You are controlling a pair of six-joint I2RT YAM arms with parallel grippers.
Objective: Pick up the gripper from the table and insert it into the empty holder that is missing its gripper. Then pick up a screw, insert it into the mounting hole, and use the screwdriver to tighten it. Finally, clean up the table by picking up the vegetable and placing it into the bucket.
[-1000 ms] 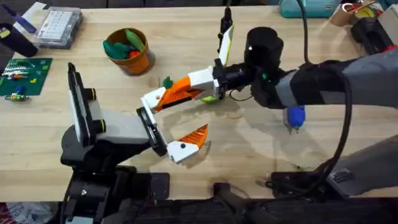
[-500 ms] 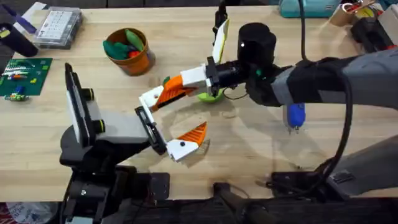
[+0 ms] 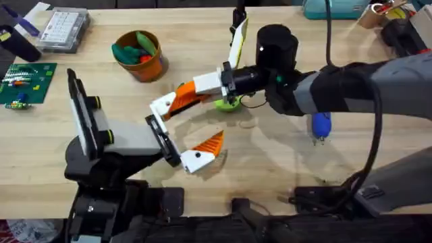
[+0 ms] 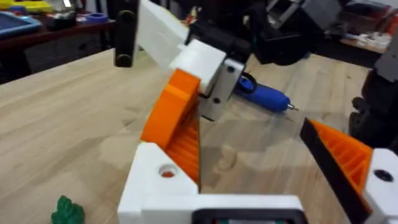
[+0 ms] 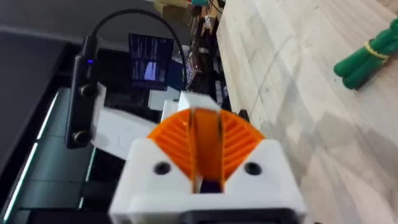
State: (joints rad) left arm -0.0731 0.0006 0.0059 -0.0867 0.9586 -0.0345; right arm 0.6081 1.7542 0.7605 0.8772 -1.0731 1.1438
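Just in front of the right gripper (image 3: pixel 162 110), whose jaws are pressed together, sits the small lime-green rounded toy vegetable (image 3: pixel 227 104) on the wooden bench (image 3: pixel 270 169). Left gripper (image 3: pixel 202 150) jaws look spread apart; round orange bucket (image 3: pixel 140 55) sits well beyond both.

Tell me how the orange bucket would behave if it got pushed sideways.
The bucket looks like rigid plastic, so it should hold its shape. It stands upright and looks wide for its height, so a low push would likely slide it across the table rather than tip it. The toy vegetables inside probably add little weight.
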